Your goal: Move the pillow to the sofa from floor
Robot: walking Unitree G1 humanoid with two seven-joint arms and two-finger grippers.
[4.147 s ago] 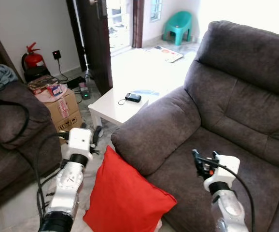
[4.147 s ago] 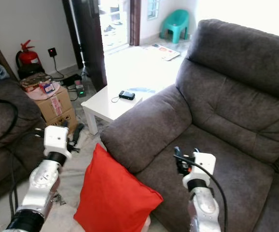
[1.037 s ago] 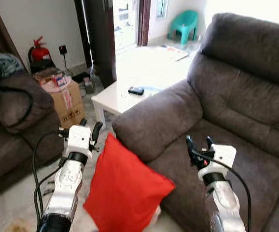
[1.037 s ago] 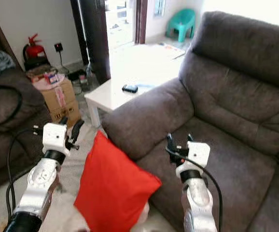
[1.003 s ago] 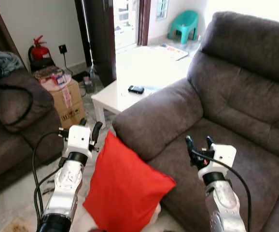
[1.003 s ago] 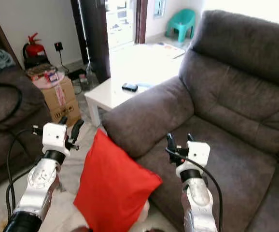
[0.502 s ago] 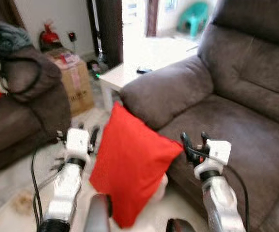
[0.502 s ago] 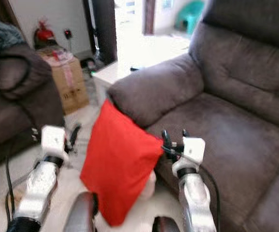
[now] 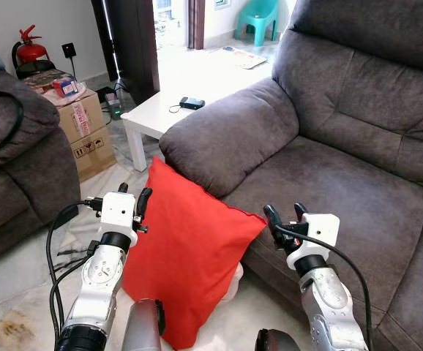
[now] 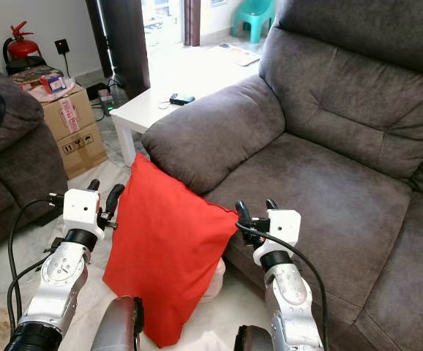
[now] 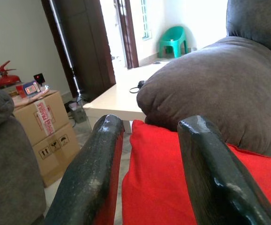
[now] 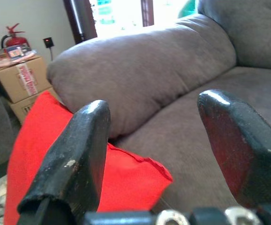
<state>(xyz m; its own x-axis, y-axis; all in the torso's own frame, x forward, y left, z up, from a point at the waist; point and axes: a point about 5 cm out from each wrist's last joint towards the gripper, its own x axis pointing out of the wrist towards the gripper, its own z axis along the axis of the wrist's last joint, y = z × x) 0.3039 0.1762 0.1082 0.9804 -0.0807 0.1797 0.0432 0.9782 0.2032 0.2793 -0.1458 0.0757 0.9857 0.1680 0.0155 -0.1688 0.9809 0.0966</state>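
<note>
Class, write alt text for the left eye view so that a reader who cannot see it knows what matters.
A red pillow stands on the floor, leaning against the grey sofa, between the open left gripper and open right gripper. Behind are a white table and a cardboard box.

- White low table (image 9: 160, 117), standing beside a grey armrest; a small dark device (image 9: 192, 103) with a cord lies on its top.
- Cardboard box (image 9: 83, 131), on the floor near the table, printed with handling symbols; small items, among them a blue-and-red packet (image 9: 64, 86), rest on its top.
- Red fire extinguisher (image 9: 28, 44), against the far wall.
- Wall socket (image 9: 69, 50) with a plugged-in adapter.
- Dark door (image 9: 129, 36), standing open.
- Teal plastic chair (image 9: 259, 16), in the bright area to the right of the doorway.
- Second grey armchair (image 9: 14, 161), at the robot's left.
</note>
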